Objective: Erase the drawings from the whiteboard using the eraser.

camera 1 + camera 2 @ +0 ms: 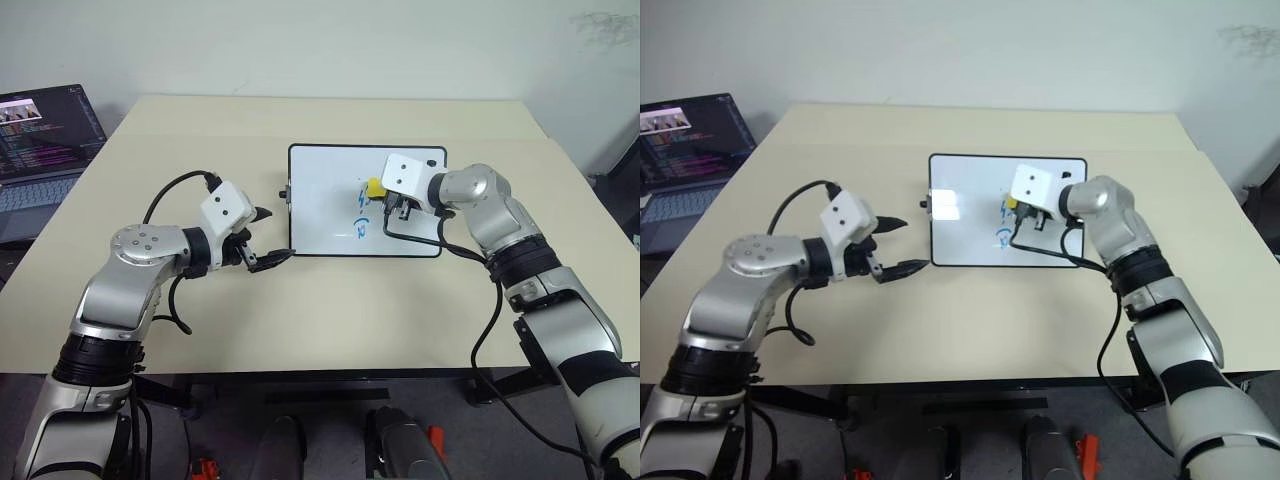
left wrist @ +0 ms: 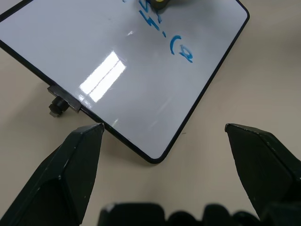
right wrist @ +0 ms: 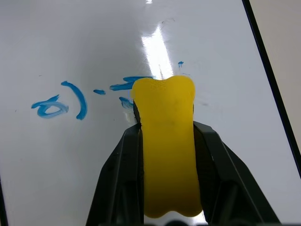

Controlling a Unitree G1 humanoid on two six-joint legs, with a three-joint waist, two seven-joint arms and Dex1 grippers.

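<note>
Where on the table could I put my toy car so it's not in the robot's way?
Bare table lies in front of the whiteboard, behind it, and along the far left side. It's crowded on the board, where the right gripper holds the eraser, and at its corner by the left gripper.

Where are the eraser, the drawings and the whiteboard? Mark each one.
eraser [image 3: 167, 141], right wrist view, middle of its yellow top.
drawings [image 3: 52, 107], right wrist view, on the looped blue stroke.
whiteboard [image 1: 325, 200], left eye view, bare white surface left of the strokes.
</note>
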